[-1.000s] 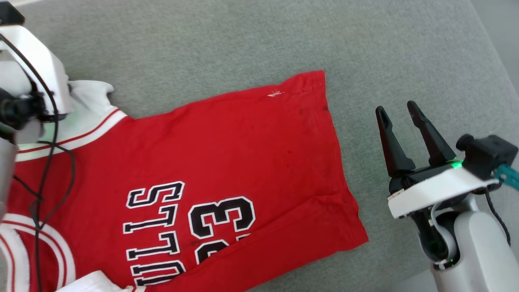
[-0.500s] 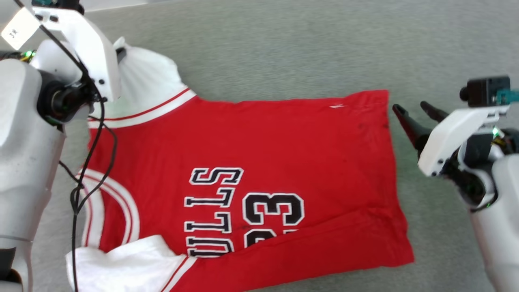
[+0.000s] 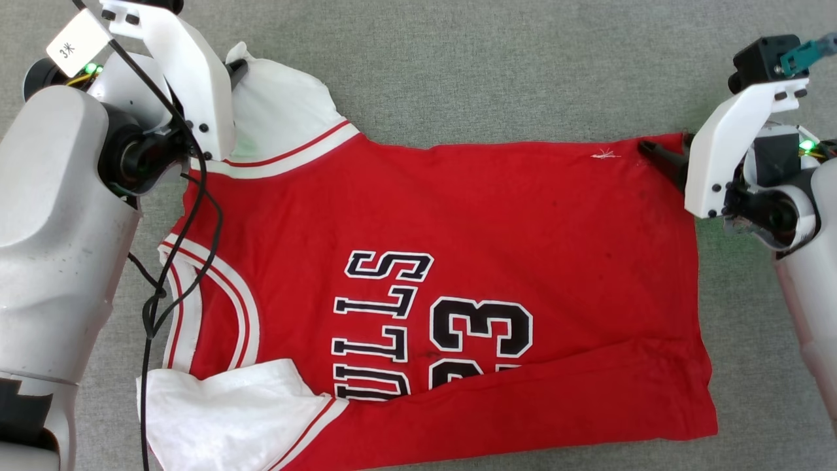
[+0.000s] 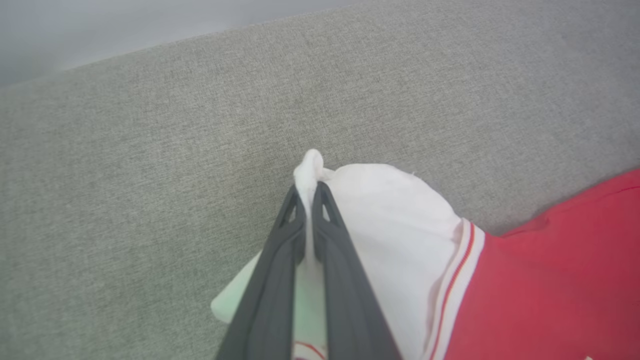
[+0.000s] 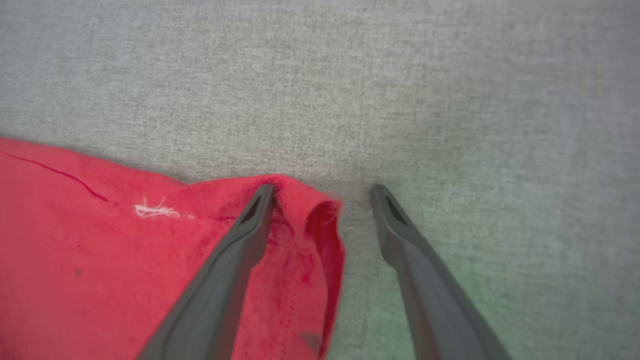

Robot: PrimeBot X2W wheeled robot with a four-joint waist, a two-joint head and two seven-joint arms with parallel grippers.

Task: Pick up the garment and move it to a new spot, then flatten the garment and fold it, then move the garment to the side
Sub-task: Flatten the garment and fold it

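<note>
While the left gripper [image 4: 309, 189] pinches a white sleeve [image 4: 400, 220] of the garment [image 3: 458, 216], which lies face-up across the grey fabric surface [image 3: 497, 65], the right gripper [image 5: 322, 189], spread wide and empty, straddles the hem corner [image 5: 310, 235]. Closing squarely on that corner should allow an even flattening pull.

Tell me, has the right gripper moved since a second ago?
Yes. The right gripper stood clear of the garment's hem; now its open fingers straddle the hem's far corner.
</note>
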